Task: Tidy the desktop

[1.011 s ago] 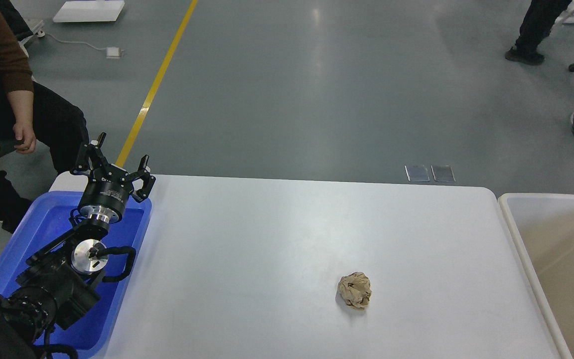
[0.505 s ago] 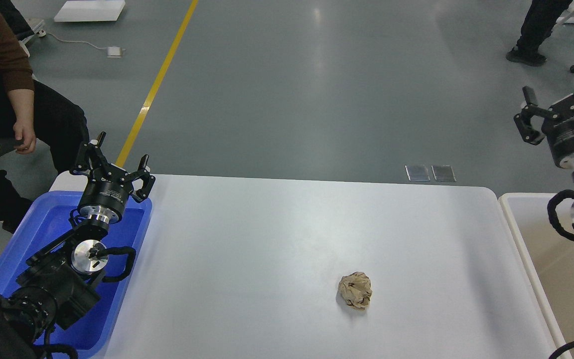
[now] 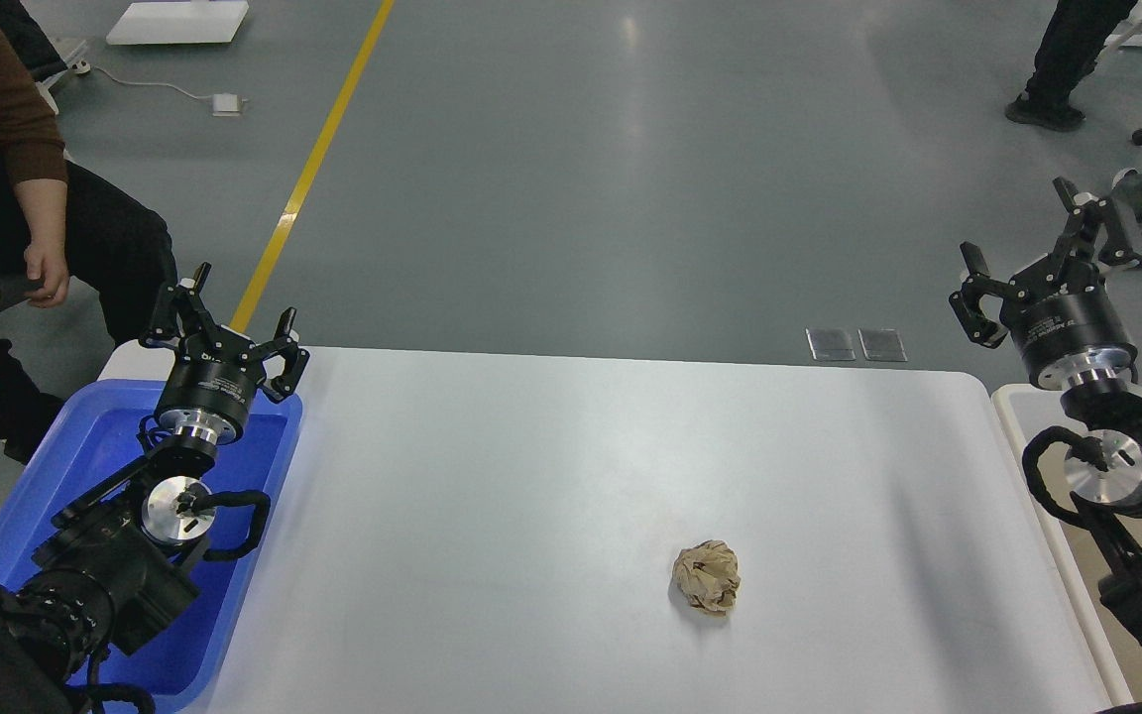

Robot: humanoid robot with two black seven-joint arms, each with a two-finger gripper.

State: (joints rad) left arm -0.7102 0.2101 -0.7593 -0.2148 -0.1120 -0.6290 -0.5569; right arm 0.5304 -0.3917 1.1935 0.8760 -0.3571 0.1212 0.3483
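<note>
While the left hand (image 3: 224,332) hovers spread and empty over the blue tray (image 3: 56,476), the paper ball (image 3: 706,577) lies alone on the table (image 3: 531,466), right of centre and toward the near edge. The right hand (image 3: 1042,268), also spread, is nearer; the ball lies down-left of it.

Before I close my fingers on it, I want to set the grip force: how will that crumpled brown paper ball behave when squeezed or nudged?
The paper ball looks loosely crumpled with deep creases, so it will probably squash rather than resist. It seems light for its size, so a nudge may send it skidding over the smooth white desktop. Its lumpy shape suggests it would tumble rather than roll far.
</note>
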